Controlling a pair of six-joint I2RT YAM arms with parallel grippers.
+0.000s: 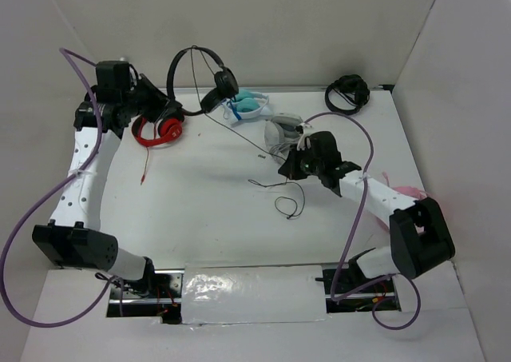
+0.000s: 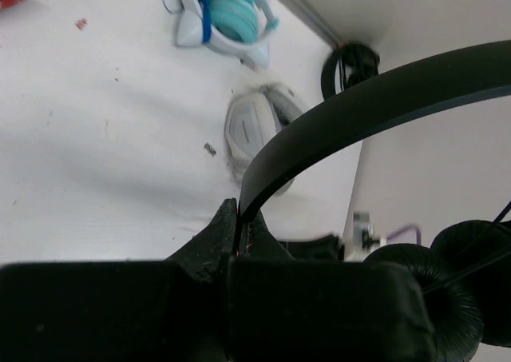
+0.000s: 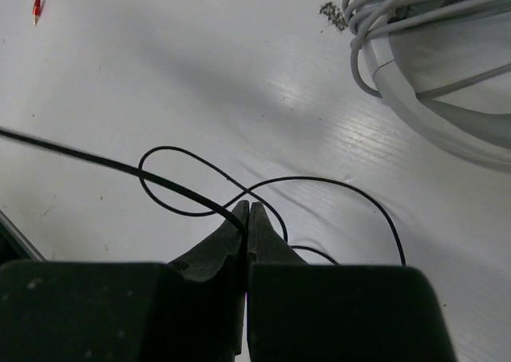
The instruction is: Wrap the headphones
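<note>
The headphones [image 1: 194,52] are slim and black, lifted off the table at the back left. My left gripper [image 1: 169,100] is shut on one end of their thin headband [image 2: 383,98]. The two round earcups [image 2: 447,298] hang close together below the band. Their thin black cable [image 1: 247,138] runs taut down to my right gripper [image 1: 284,171]. In the right wrist view that gripper [image 3: 247,210] is shut on the cable [image 3: 104,164], about a hand's width above the table. The rest of the cable lies in loose loops [image 3: 319,184] on the table under it.
Red-and-black headphones [image 1: 160,130] lie below my left gripper. Teal-and-white headphones [image 1: 249,105] and a white pair wound in its own cable [image 1: 283,130] lie at the back middle. A bundled black headset [image 1: 347,94] sits in the back right corner.
</note>
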